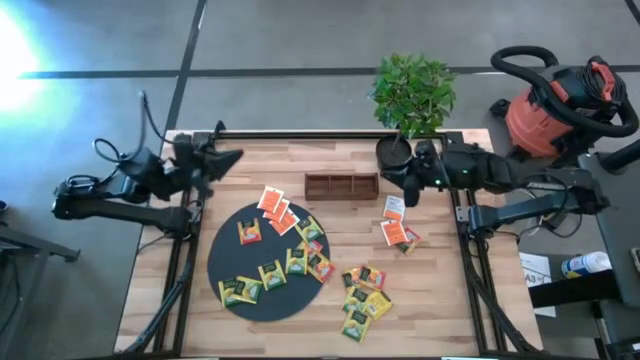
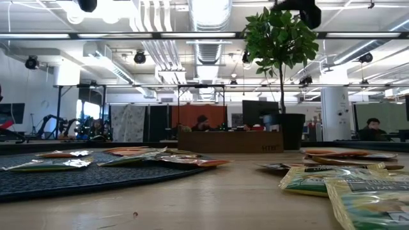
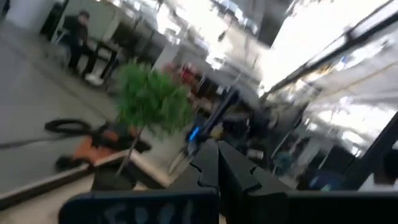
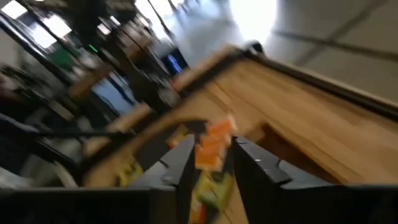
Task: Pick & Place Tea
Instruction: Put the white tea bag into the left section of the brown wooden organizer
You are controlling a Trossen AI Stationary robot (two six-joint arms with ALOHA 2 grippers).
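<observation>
Many small square tea sachets lie flat: several on the round black mat, orange ones overlapping its far edge, a cluster on the wood near the front, and a few toward the right. My left gripper hangs shut above the table's far left corner, holding nothing. My right gripper hangs open above the far right of the table, right of the wooden box. In the right wrist view, sachets on the table show beyond the gap between its fingers.
A potted plant stands at the far edge beside my right arm. A red shop vacuum sits on the floor beyond the table's right side. In the low view, people sit at desks in the room behind the box.
</observation>
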